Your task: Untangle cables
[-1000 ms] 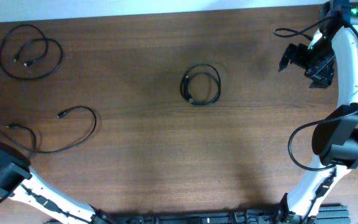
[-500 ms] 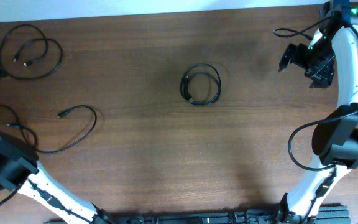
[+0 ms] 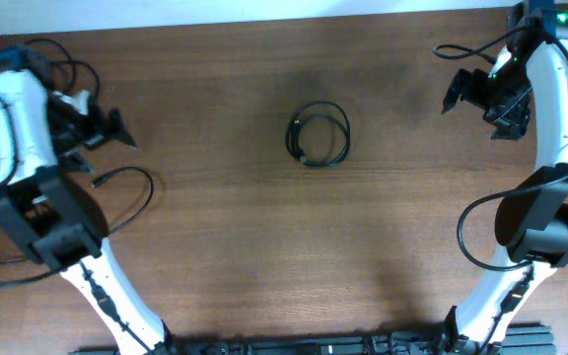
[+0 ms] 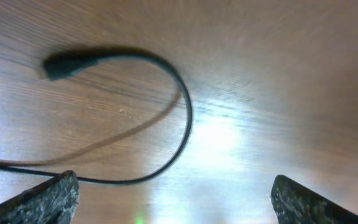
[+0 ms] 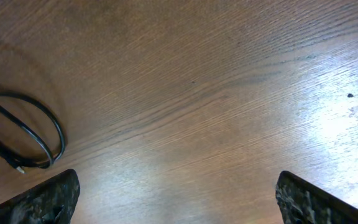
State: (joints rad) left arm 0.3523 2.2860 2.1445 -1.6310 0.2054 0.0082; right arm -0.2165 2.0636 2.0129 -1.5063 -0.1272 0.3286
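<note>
A small coiled black cable [image 3: 320,134] lies at the table's middle; it also shows at the left edge of the right wrist view [image 5: 20,137]. A loose black cable [image 3: 150,192] with a plug end curves at the left, partly under my left arm; it also shows in the left wrist view [image 4: 185,118]. A third looped cable [image 3: 89,74] at the top left is mostly hidden by the left arm. My left gripper [image 3: 116,133] [image 4: 179,205] is open and empty above the loose cable. My right gripper [image 3: 454,94] [image 5: 179,199] is open and empty over bare wood, right of the coil.
The brown wooden table [image 3: 264,256] ends at its far edge [image 3: 264,20] against a pale surface. Both white arms carry thicker black wires along the table's left and right sides.
My left arm has swung from the lower left edge up to the top left and now covers most of the looped cable there. The right arm and the coil have not moved.
</note>
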